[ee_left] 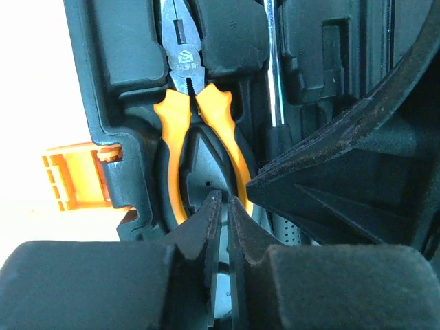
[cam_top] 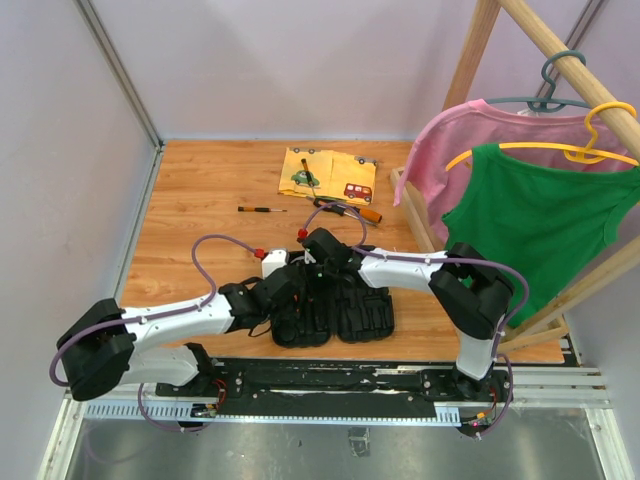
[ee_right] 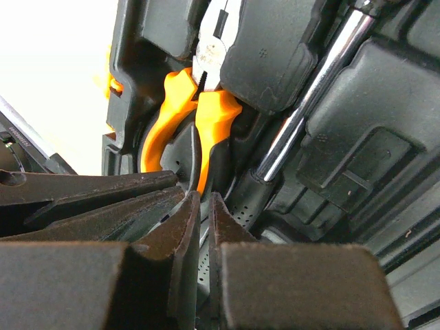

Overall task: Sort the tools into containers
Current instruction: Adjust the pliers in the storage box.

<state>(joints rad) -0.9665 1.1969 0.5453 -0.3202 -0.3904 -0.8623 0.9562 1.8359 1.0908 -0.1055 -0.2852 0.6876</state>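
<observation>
The black tool case (cam_top: 368, 318) lies open near the arms. Orange-handled pliers (ee_left: 180, 130) sit in a moulded slot of it, beside the steel shaft of the hammer (ee_left: 275, 69). My left gripper (ee_left: 225, 201) hovers over the plier handles, shut with nothing between its fingers. My right gripper (ee_right: 204, 197) is right beside it, also shut and empty, over the same pliers (ee_right: 180, 113) and hammer (ee_right: 313, 96). On the table beyond lie a thin dark screwdriver (cam_top: 262, 209), an orange-and-black screwdriver (cam_top: 348, 210) and another screwdriver (cam_top: 310, 176) on the cloth.
A yellow cloth printed with cars (cam_top: 328, 176) lies at the back of the table. A wooden clothes rack (cam_top: 470, 60) with a pink and a green shirt (cam_top: 545, 215) stands at the right. The case's orange latch (ee_left: 72, 175) sticks out to the left.
</observation>
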